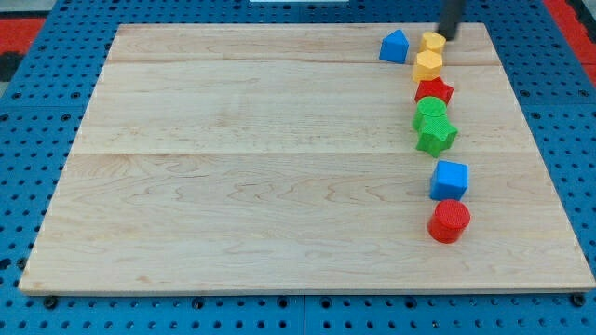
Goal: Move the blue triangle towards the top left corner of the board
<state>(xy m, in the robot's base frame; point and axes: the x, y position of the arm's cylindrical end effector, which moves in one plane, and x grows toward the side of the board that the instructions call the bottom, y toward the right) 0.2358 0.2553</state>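
Pale wooden board (pixel 279 167) on blue pegboard (pixel 28 140). Blue triangle (pixel 395 46) near top edge, right of centre, far from top left corner. Just right of it: two yellow blocks (pixel 429 56), red star (pixel 434 91), two green blocks (pixel 433 124), blue cube (pixel 450 179), red cylinder (pixel 449 221). My tip (pixel 445 36) touching or just beside upper yellow block's right side. No pincer, plain rod, holding nothing.
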